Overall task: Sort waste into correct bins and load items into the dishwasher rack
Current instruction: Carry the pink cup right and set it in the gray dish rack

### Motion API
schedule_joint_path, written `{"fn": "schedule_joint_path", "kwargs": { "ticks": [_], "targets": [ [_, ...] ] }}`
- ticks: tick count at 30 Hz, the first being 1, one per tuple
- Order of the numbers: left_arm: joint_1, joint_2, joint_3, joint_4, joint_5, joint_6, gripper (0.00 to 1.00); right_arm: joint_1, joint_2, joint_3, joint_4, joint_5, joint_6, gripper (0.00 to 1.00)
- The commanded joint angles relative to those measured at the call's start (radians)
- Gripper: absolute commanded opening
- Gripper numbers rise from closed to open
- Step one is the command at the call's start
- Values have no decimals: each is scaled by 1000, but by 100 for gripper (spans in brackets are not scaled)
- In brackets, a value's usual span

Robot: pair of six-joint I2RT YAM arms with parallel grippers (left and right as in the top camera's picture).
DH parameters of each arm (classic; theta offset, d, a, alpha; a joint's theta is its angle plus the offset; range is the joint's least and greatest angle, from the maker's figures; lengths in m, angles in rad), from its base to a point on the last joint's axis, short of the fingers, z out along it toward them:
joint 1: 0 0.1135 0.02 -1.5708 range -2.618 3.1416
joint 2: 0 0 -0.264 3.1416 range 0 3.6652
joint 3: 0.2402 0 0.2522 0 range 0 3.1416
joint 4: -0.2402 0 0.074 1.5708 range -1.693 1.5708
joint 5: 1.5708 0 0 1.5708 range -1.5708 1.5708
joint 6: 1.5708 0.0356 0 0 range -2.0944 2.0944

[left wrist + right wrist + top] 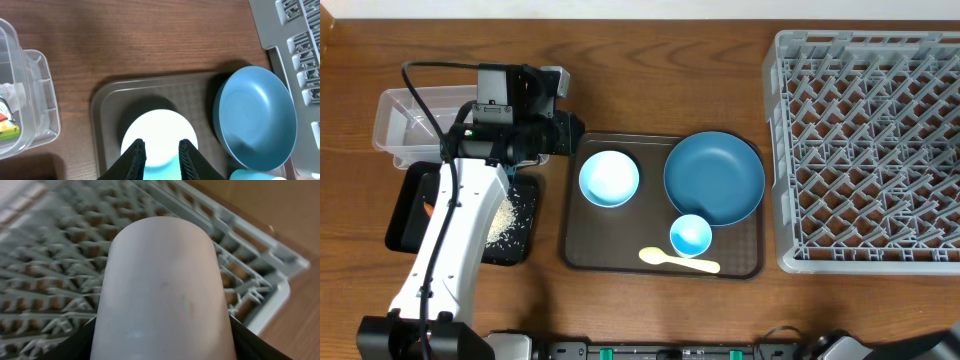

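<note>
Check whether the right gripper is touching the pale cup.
Touching. In the right wrist view, the right gripper presses its jaws against both sides of the pale cup.

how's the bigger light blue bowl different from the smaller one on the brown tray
The bigger bowl is clearly wider than the smaller bowl. The bigger bowl sits alone on the brown tray's left part; the smaller bowl sits near its robot-side edge, beside the dark-blue plate and cream spoon. The bigger bowl's inside glares almost white; the smaller bowl's looks clearer blue. Both are round, light blue and upright.
</note>
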Motion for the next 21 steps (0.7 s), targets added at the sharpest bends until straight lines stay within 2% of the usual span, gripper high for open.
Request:
{"fn": "schedule_joint_path", "kwargs": {
  "ticks": [1,12,19,21],
  "targets": [
    [3,-9,5,-8,-10,10,26,-52,41,17,-4,13,46,51],
    [3,-9,5,-16,-9,10,26,-116,229,17,26,-10,79,54],
    [3,-9,5,-33,-9,10,26,-116,322,17,84,-126,79,54],
    [3,-9,5,-35,-9,10,25,-116,338,17,89,-130,79,57]
  ]
}}
